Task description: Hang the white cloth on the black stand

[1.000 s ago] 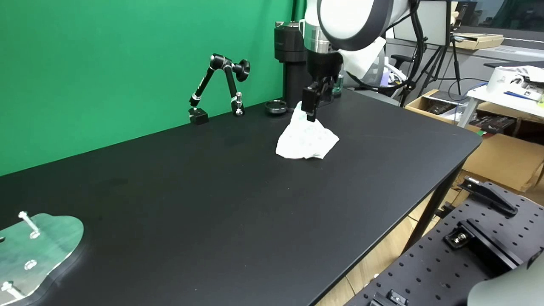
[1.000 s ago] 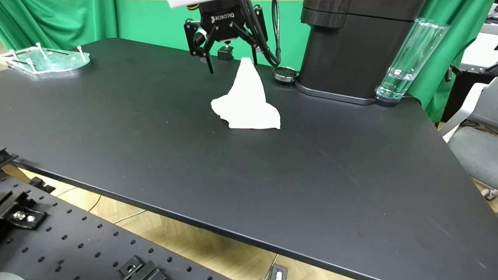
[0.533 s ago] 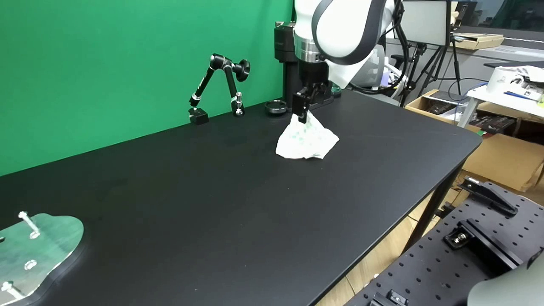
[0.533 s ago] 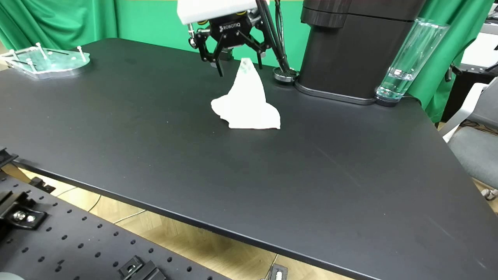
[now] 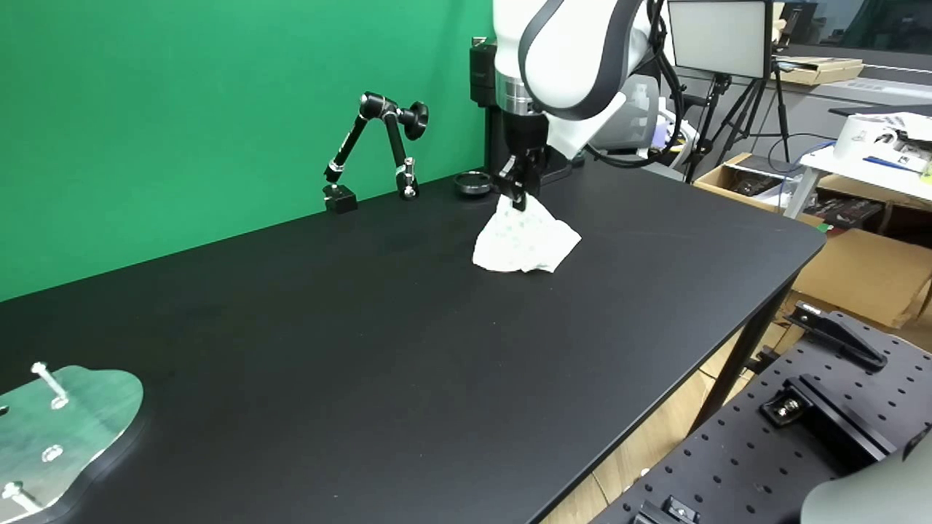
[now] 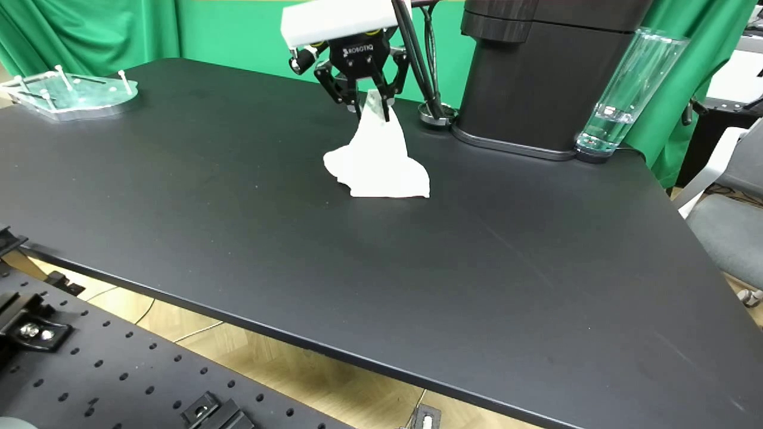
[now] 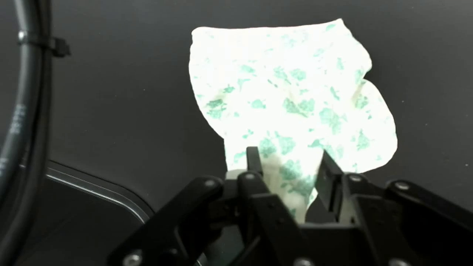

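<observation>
The white cloth (image 5: 526,244), printed with green leaves in the wrist view, rests bunched on the black table, its narrow top pointing up. My gripper (image 6: 373,118) is over that top, one finger on each side of it. In the wrist view the fingers (image 7: 254,160) are partly closed, with cloth (image 7: 288,92) between them. A dark gap shows beside the right finger, so the jaws are not tight on it. The black stand (image 5: 375,109), a jointed arm with a round knob, is by the green wall; in an exterior view it is mostly hidden behind my gripper.
A tall black machine (image 6: 548,89) with a clear water tank (image 6: 632,89) is close to the gripper, and a small round dish (image 5: 473,183) lies beside it. Farther off is a greenish plate (image 5: 102,400) with white pegs. A perforated board (image 5: 699,466) lies beyond the table edge.
My gripper has shifted across to the cloth's top, leftward in an exterior view. Its fingers have come closer together around it. The cloth has stayed in place.
</observation>
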